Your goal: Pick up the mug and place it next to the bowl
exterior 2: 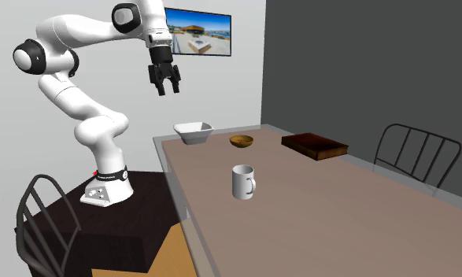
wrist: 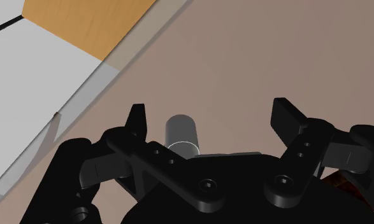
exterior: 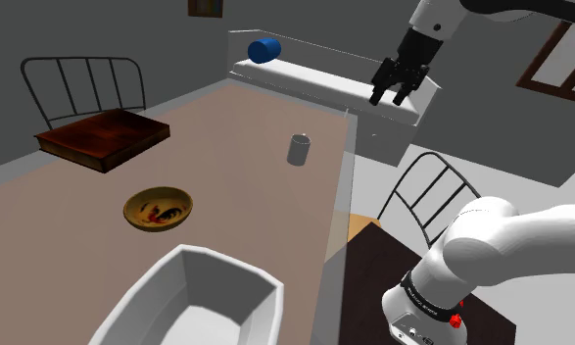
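Observation:
A plain grey-white mug [exterior: 297, 149] [exterior 2: 242, 182] stands upright on the brown table [exterior: 226, 167], near the long edge on the arm's side. The yellow-brown bowl [exterior: 158, 208] [exterior 2: 241, 142] sits apart from it, further along the table toward the stand. My black gripper [exterior: 391, 98] [exterior 2: 168, 90] hangs open high above the table edge, holding nothing. In the wrist view the mug [wrist: 181, 135] shows far below, close to one of the spread fingers [wrist: 137, 121], and the gripper [wrist: 211, 121] does not touch it.
A white square tub [exterior: 192, 304] [exterior 2: 193, 132] stands on the table end nearest the stand. A dark red-brown flat box [exterior: 104, 137] [exterior 2: 314, 145] lies on the far side. Metal chairs [exterior: 79, 83] [exterior: 427, 196] flank the table. A blue object [exterior: 264, 50] rests on a white ledge.

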`<control>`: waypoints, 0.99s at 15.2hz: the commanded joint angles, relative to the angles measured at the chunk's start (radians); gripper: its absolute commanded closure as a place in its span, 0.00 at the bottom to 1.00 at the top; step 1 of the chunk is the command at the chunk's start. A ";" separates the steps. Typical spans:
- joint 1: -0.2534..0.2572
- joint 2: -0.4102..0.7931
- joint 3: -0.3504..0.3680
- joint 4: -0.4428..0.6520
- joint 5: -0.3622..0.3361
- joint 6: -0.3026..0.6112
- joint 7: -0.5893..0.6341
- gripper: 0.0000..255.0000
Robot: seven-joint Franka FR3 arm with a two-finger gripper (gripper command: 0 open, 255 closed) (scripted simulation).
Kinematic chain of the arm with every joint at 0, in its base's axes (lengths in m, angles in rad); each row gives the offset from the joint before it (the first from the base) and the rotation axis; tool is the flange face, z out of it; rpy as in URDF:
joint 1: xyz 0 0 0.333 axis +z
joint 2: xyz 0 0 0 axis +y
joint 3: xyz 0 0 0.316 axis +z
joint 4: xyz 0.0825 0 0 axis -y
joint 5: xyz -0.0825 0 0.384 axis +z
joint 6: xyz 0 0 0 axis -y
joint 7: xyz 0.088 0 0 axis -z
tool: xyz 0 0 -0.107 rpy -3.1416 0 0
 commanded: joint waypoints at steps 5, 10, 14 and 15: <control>0.006 0.107 -0.017 -0.021 -0.008 0.118 -0.017 0.00; 0.014 0.263 -0.038 -0.018 -0.011 0.258 -0.039 0.00; 0.021 0.400 -0.054 0.008 -0.009 0.358 -0.059 0.00; 0.022 0.436 -0.057 0.018 -0.007 0.381 -0.064 0.00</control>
